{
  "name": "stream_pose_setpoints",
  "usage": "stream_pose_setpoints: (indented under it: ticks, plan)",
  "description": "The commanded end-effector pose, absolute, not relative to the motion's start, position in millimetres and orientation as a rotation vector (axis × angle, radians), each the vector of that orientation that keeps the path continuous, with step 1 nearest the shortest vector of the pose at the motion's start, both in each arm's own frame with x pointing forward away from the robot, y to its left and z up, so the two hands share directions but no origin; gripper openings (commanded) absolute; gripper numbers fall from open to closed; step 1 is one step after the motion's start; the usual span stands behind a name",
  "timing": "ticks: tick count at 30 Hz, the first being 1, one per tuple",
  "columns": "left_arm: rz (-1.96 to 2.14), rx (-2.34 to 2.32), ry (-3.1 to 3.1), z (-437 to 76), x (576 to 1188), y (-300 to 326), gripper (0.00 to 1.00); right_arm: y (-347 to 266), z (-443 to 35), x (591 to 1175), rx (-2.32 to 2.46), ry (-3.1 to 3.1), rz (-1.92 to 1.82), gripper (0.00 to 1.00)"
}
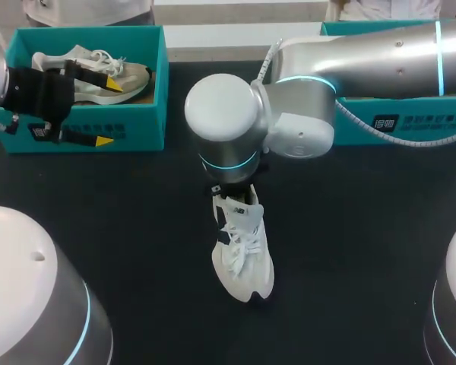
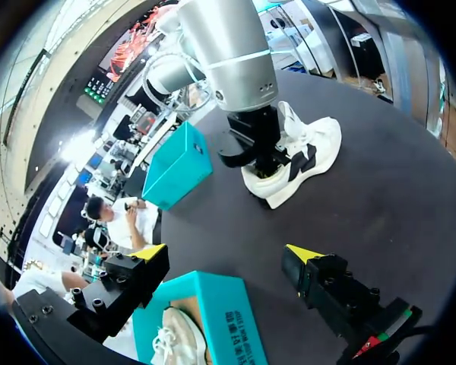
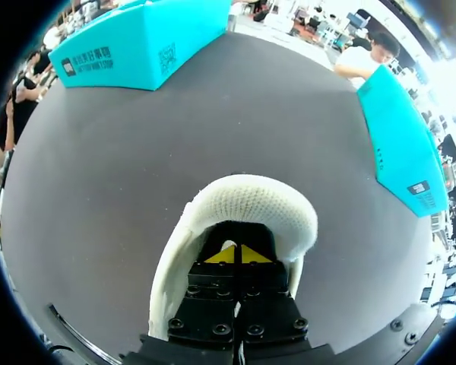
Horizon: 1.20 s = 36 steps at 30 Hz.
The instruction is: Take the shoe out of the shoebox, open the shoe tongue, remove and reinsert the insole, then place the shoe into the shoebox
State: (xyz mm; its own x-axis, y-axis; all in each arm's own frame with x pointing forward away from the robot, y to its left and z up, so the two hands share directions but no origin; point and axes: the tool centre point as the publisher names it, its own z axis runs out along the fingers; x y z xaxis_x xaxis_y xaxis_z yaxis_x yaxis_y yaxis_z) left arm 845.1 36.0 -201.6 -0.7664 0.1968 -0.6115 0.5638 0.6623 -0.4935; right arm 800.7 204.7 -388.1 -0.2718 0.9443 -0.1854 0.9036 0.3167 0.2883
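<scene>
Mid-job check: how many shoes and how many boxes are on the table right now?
Shoes: 2, the white shoe out in the open and the boxed shoe.
Boxes: 2, the left box and the right box, both teal.
Total: 4.

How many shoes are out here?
2. One shoe lies in the left box; a white shoe stands on the table under the right arm. The right box's inside is hidden.
</scene>
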Motion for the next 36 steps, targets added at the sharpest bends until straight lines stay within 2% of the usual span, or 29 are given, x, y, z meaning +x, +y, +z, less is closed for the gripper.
stream_pose_setpoints:
  ticks: [1,5,36]
  plan:
    - [-0.939,0.589,2.362,-201.3,844.1,36.4,1.0,200.7,-359.6,788.6,1.629,2.221,0.107,0.0]
    - [-0.939,0.589,2.362,-201.3,844.1,36.4,1.0,194.7,-354.3,784.4,1.613,2.218,0.067,0.0]
    - [-0.939,0.589,2.362,-201.3,844.1,36.4,1.0,187.5,-413.0,791.5,1.656,2.327,0.068,0.0]
